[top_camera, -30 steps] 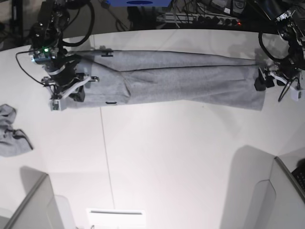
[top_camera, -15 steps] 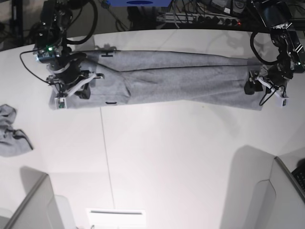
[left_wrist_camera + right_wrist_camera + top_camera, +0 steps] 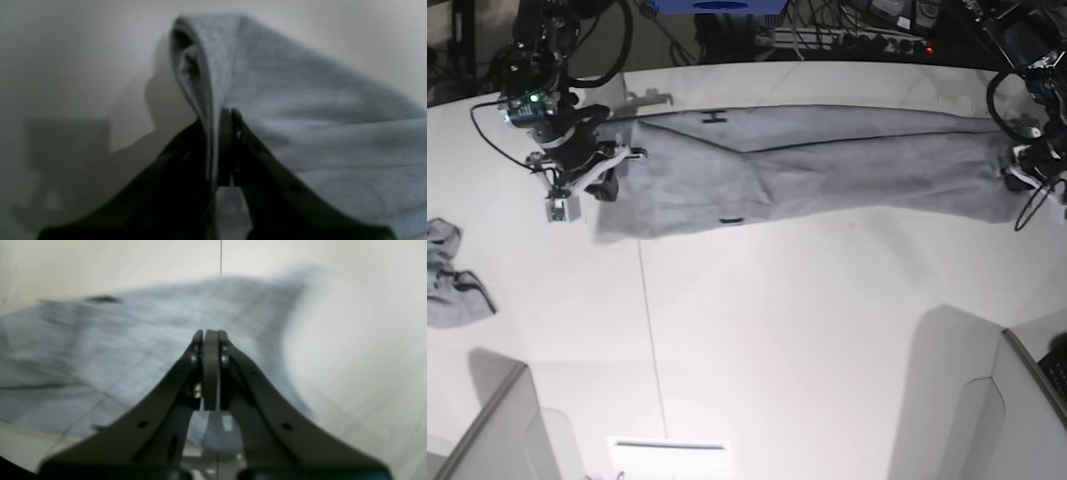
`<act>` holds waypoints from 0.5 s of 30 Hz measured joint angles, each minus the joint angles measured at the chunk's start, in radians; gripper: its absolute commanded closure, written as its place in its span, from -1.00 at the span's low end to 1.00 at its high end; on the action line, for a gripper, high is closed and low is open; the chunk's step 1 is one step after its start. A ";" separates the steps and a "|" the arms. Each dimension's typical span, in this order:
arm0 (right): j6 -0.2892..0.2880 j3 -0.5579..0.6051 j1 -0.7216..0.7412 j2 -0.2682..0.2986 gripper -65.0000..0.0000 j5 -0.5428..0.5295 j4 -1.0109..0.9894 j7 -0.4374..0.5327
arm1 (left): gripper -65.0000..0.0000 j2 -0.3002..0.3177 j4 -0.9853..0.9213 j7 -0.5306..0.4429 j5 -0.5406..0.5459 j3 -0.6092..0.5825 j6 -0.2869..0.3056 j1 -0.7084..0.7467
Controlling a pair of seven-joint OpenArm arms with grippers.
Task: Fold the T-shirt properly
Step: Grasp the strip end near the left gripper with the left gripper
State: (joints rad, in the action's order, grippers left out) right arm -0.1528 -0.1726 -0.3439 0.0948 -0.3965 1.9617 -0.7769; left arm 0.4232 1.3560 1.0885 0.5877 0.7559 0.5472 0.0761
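Closing on the T-shirt [image 3: 827,165] hem at frame right, the left gripper [image 3: 220,146] now holds the shirt alone, the right gripper [image 3: 210,370] shut and empty above it.

Heather-grey cotton T-shirt [image 3: 827,170], stretched long across the white worktop [image 3: 807,330]: small dark marks near its left end, too small to read as letters.
Black arm housings: no readable label or brand.
White worktop: no print, number or sign.
Wrist views: blurred, nothing legible.
Readable text overall: none.
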 measured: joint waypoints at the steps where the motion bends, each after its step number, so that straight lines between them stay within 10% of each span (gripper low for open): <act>1: 0.000 0.000 0.000 0.000 1.00 -0.001 0.000 0.003 | 1.00 -0.001 0.040 -0.005 0.012 -0.002 0.001 0.008; 15: 0.003 -0.094 0.000 -0.041 1.00 0.000 0.001 0.005 | 1.00 -0.200 0.433 0.003 -0.091 -0.128 -0.050 0.149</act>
State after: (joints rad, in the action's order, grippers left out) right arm -0.1501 -0.2665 -0.3439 0.0536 -0.3965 1.9625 -0.7719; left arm 0.2237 1.7889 1.0920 0.4965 0.6281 0.4969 0.2249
